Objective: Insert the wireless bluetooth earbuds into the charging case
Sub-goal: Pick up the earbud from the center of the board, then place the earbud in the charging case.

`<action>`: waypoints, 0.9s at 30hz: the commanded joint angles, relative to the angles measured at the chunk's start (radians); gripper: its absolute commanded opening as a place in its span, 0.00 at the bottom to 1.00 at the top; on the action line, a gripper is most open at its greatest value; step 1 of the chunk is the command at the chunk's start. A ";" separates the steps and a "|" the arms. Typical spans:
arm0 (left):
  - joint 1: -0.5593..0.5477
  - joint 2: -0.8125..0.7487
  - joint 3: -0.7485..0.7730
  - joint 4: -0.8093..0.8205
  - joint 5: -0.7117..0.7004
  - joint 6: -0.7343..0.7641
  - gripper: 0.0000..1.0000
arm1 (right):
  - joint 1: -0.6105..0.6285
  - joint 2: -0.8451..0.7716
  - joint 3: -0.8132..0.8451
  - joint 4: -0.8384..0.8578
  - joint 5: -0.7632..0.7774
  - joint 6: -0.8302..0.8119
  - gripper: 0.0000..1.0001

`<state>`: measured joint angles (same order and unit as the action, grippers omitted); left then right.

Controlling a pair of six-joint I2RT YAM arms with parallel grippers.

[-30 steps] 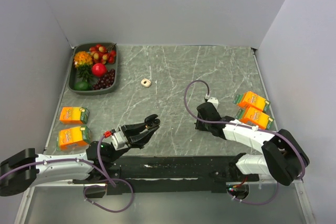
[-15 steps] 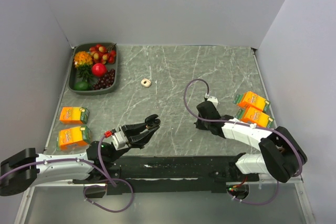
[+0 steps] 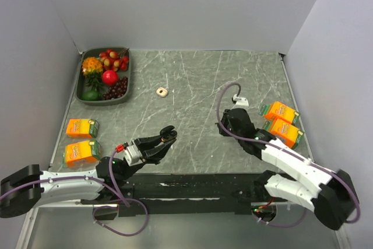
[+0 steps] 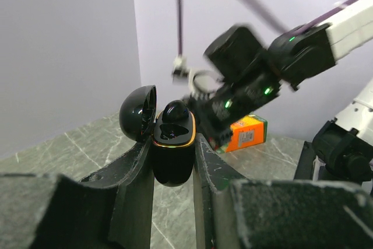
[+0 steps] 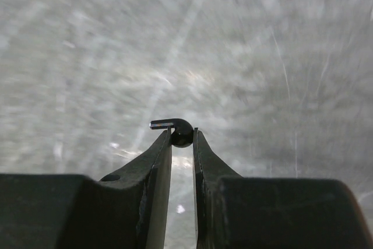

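Note:
My left gripper (image 4: 173, 144) is shut on the charging case (image 4: 173, 158), a glossy black pebble held upright off the table. Its lid (image 4: 138, 112) stands open to the left, and one black earbud (image 4: 175, 111) sits in the case's top. In the top view the left gripper (image 3: 166, 136) hovers near the table's front centre. My right gripper (image 5: 182, 138) is shut on the other earbud (image 5: 180, 132), a small black bean whose short stem points left past the fingertips. It hangs above the marbled table, right of centre (image 3: 224, 129), blurred with motion.
A grey tray (image 3: 85, 98) of fruit stands at the back left. Two orange cartons (image 3: 81, 127) lie at the left edge and two more (image 3: 281, 112) at the right. A beige ring (image 3: 162, 92) lies mid-table. White walls close in the sides.
The right gripper has closed on the earbud and lifted it off the table, its arm swinging up and back. The left gripper with the case has stayed put.

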<state>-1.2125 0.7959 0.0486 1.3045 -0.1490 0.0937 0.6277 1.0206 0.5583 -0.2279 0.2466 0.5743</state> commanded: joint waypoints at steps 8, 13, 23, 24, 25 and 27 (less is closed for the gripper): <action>0.004 0.061 0.010 0.326 -0.083 0.021 0.01 | 0.403 -0.329 0.072 0.189 0.404 -0.434 0.00; 0.016 0.084 0.042 0.311 -0.096 0.038 0.01 | 0.596 -0.379 0.029 0.363 0.562 -0.658 0.00; 0.126 0.103 0.079 0.318 -0.072 0.001 0.01 | 0.845 -0.084 -0.041 1.385 0.702 -1.657 0.00; 0.129 0.104 0.077 0.331 -0.069 0.000 0.01 | 0.852 -0.056 -0.055 1.479 0.686 -1.782 0.00; 0.131 0.111 0.076 0.338 -0.067 -0.002 0.01 | 0.860 -0.028 -0.060 1.624 0.657 -1.841 0.00; 0.131 0.115 0.065 0.361 -0.058 -0.006 0.01 | 0.885 0.059 -0.073 1.784 0.629 -2.009 0.00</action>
<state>-1.0885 0.8989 0.0910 1.3048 -0.2321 0.1104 1.4742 0.9821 0.5129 0.9840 0.9047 -0.9535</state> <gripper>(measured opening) 0.297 0.232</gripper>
